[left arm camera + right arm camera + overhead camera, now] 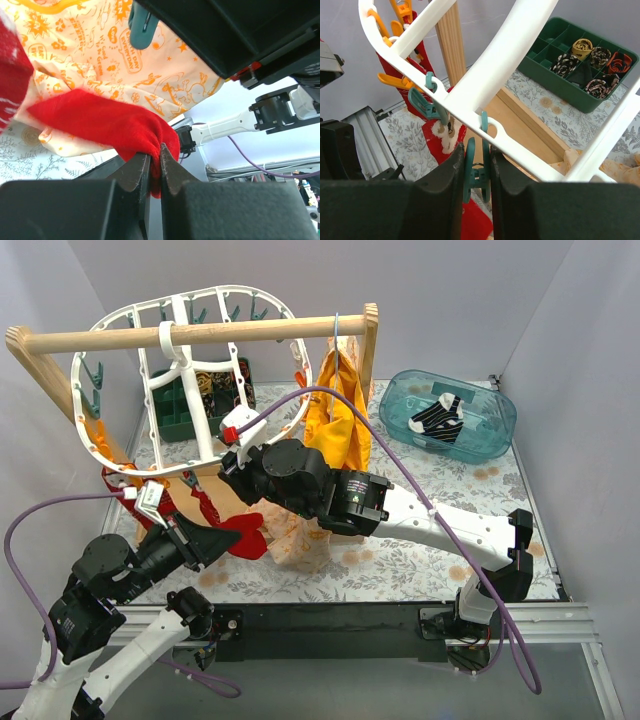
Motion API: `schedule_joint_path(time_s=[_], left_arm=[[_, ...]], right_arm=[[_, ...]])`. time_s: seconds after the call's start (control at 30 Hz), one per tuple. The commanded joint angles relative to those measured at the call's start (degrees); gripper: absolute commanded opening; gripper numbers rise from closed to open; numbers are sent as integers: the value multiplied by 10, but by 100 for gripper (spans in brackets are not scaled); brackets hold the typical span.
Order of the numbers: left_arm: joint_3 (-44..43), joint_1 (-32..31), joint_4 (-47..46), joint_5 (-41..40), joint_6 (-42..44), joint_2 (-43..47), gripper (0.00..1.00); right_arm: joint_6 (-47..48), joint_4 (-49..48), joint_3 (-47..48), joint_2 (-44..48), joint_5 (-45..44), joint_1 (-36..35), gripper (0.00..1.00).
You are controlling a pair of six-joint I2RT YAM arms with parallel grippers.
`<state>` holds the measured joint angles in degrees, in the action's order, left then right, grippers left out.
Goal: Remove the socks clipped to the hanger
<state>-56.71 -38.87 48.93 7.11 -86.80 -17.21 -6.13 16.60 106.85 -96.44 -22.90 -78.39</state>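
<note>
Right pincer [476, 157], close up in its own wrist view: both fingers pressed against a teal peg [476, 177], one on each side, no gap showing. Reads as clamped on the peg. The peg hangs from a loop on the white hanger [492, 62], whose rib runs diagonally just above my fingertips. Red cloth shows directly under the peg. The peg's mouth is hidden, so I cannot tell whether it is open.

Left pincer [155, 162]: together, clamped on a fold of the red sock [95, 120]. The sock drapes up and away from the grip, across the pale orange-printed cloth [130, 55] behind it.

Overhead: the hanger is hooked on the wooden rail [200, 333], tilted, with its near rim low toward my arms. The held sock hangs off that near rim, between the two pincers. What looks like a second red sock [112, 480] is clipped further left on the rim. Black-and-white sock [438, 417] lies in the blue-green tub [490, 435] at the far right of the counter [430, 550], well apart from the hanger.

Step, as I judge it: unclipping the held red sock. The right pincer squeezes the peg and the left has the sock.

Next move calls for letting go of this peg and a firm squeeze on the neighbouring teal one, which holds the sock, until its mouth gapes, then a downward draw with the left, away from the rim. The hanger likely swings on its hook, so pull gently. A hard tug would probably drag the hanger along rather than free the sock.
</note>
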Motion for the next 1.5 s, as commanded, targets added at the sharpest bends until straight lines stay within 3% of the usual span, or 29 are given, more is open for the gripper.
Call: schedule_joint_path(time_s=[0.0,0.23,0.33,0.37,0.47,0.77,1.13,1.47], left_arm=[[1,-2,27,-7,-2,2,0],[-2,-2,50,-32,-21,8,0],[-5,-2,39,-32,-15,-3,0],[-8,-2,35,-32,-12,-5,0],[-17,-2,32,-30,-4,-15,0],[-10,-2,19,-25,4,-18,0],[-13,-2,-21,24,8,-13,0],[9,-2,-93,84,-9,7,0]], right_arm=[[6,-18,6,13,-20,0,1],[13,-18,0,20,-17,0,1],[17,-17,-7,22,-4,-1,29],[16,-18,-11,27,1,0,44],[10,-18,-36,46,40,0,64],[-8,-17,-117,128,89,1,95],[5,-18,-218,216,209,0,98],[-3,-65,-263,210,337,-1,98]])
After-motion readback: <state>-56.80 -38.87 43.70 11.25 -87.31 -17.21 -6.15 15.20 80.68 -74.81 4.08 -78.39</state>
